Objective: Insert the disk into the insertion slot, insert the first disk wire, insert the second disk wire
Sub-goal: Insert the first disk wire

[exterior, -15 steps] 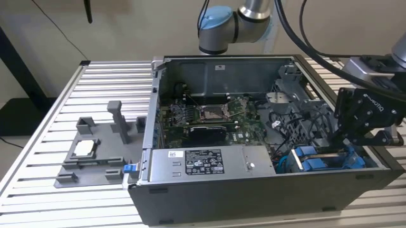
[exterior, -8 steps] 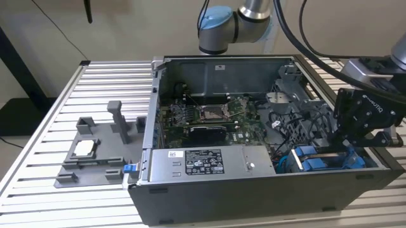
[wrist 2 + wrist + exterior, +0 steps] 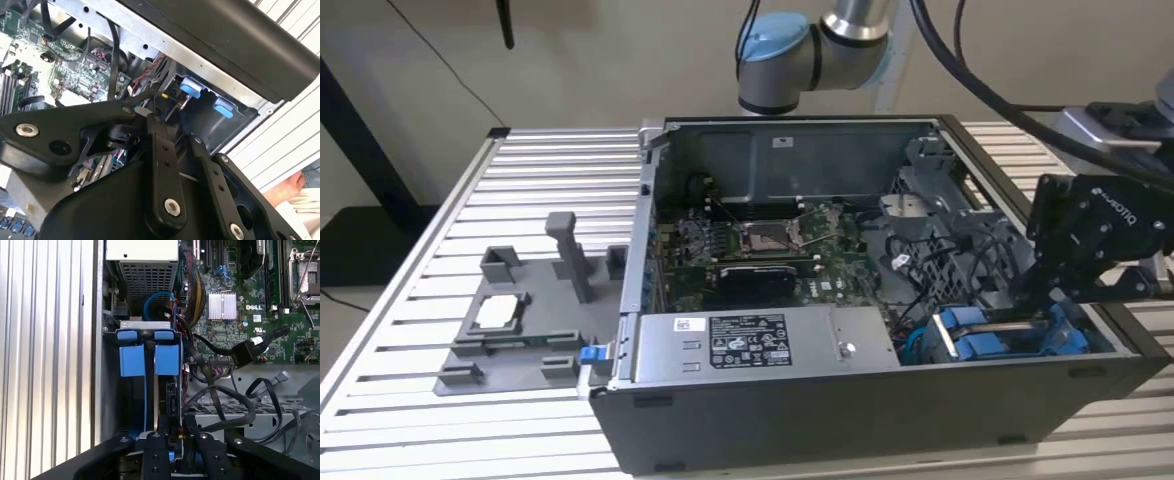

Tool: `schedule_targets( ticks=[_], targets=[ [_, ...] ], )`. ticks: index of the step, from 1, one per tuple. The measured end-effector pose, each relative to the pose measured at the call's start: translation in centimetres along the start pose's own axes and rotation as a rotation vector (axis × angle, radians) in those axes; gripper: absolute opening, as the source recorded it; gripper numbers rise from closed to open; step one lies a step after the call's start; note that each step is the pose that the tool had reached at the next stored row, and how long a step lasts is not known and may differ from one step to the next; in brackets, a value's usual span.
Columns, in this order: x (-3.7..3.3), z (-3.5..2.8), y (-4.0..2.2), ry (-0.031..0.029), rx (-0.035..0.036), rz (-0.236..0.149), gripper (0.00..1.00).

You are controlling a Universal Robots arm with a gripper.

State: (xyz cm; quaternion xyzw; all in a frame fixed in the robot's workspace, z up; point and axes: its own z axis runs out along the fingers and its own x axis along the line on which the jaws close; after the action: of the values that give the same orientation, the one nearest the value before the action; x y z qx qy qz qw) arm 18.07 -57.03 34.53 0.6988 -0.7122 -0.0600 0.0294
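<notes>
An open computer case (image 3: 854,420) lies on a slatted metal bench (image 3: 547,160), the arm's pincer (image 3: 1034,297) lowered into its corner at the lower right of the exterior view. There the disk (image 3: 167,390) stands on edge in the insertion slot (image 3: 111,390), with blue tabs (image 3: 150,360) at its far end. The pincer sits at the disk's near edge; whether it is gripping cannot be told. Black cables (image 3: 220,400) loop just beside the slot.
</notes>
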Motion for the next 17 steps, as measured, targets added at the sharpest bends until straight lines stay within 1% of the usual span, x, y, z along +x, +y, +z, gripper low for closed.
schedule_targets(
  ticks=[3, 6, 7, 8, 9, 11, 13, 14, 17],
  targets=[
    [-0.03, -0.81, 0.12, 0.0002, 0.0, 0.0, 0.27],
    [-0.06, -1.47, 0.26, 0.0001, 0.0002, 0.0, 0.27],
    [-0.06, -1.63, 0.32, 0.0001, 0.0008, 0.0, 0.27],
    [-0.07, -1.68, 0.41, 0.0, 0.0029, 0.0, 0.27],
    [-0.07, -1.68, 0.52, -0.0003, 0.0083, 0.0, 0.27],
    [-0.06, -1.67, 0.81, -0.0003, 0.0239, -0.001, 0.27],
    [-0.05, -1.62, 1.24, -0.0006, 0.0396, -0.001, 0.27],
    [-0.05, -1.6, 1.49, -0.0006, 0.0448, -0.002, 0.27],
    [-0.05, -1.61, 2.14, -0.0008, 0.0532, -0.002, 0.27]
  ],
)
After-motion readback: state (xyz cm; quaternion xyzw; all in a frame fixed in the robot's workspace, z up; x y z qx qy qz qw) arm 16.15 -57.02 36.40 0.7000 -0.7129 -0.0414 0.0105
